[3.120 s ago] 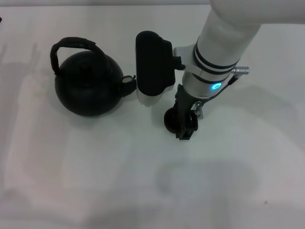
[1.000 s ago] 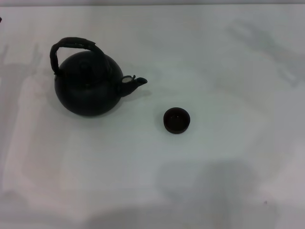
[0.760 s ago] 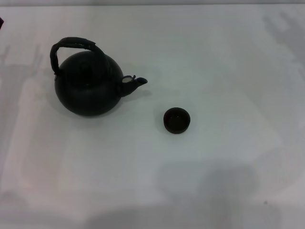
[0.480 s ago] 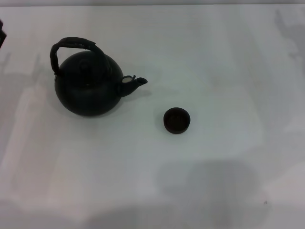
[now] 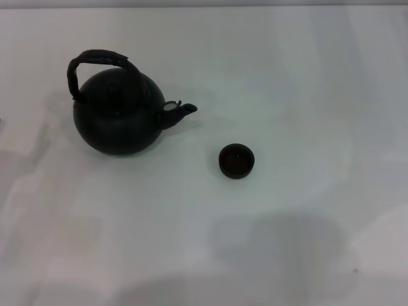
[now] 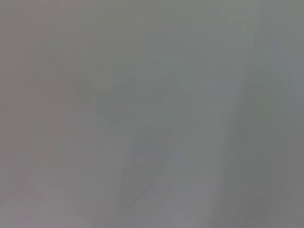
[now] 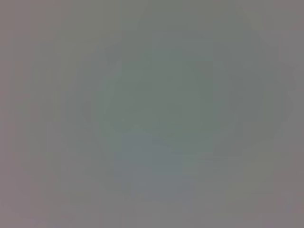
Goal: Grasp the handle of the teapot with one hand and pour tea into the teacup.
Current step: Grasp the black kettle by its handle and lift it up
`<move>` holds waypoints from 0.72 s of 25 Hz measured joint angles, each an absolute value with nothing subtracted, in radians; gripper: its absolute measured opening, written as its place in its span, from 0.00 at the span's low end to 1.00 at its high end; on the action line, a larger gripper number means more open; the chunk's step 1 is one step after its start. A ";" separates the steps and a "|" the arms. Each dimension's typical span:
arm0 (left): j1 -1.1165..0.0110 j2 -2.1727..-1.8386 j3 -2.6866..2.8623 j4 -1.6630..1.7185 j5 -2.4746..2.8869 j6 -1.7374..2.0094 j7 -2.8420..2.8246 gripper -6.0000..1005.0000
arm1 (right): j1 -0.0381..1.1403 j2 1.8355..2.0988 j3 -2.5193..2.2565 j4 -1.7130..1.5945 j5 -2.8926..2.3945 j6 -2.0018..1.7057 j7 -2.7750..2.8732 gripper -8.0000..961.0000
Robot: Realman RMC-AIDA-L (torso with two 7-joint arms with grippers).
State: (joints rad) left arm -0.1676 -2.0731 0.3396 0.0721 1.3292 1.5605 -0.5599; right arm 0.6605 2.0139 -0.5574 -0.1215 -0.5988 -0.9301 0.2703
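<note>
- Since approx 3 s ago the right arm, which hung over the teacup w/ its claw down beside it, has gone from the head view; teapot and cup sit where they were.
- Table [image 5: 287,76]: white top filling the head view, soft grey shadows across the near part and left edge.
- Teapot [image 5: 115,118]: large round black body, upright on the table's left half, far side; stubby spout [image 5: 182,109] aims toward the robot's right, roughly at the cup.
- Handle [image 5: 95,58]: dark rough arched bail over the pot's top, standing up, leaning a bit to the left; nothing touches it.
- Teacup [image 5: 236,160]: small dark round cup, upright, near centre, to the right of the pot and nearer the robot; apart from the spout, not touching.
- Cup inside looks dark; can't tell if there's liquid in it.
- Left and right grippers: neither shows anywhere, so claw state can't be told. Both wrist views give only a plain grey blur, prob. bare surface.
</note>
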 joint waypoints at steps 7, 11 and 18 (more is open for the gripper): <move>-0.220 -2.069 0.499 0.086 1.330 1.517 -0.569 0.84 | 0.666 2.011 -0.559 -0.122 -0.569 -0.926 0.282 0.87; -0.271 -2.070 0.525 0.087 1.330 1.464 -0.565 0.84 | 0.667 2.012 -0.566 -0.122 -0.569 -0.920 0.285 0.87; -0.328 -2.070 0.566 0.087 1.338 1.385 -0.564 0.84 | 0.656 2.014 -0.562 -0.122 -0.569 -0.920 0.290 0.86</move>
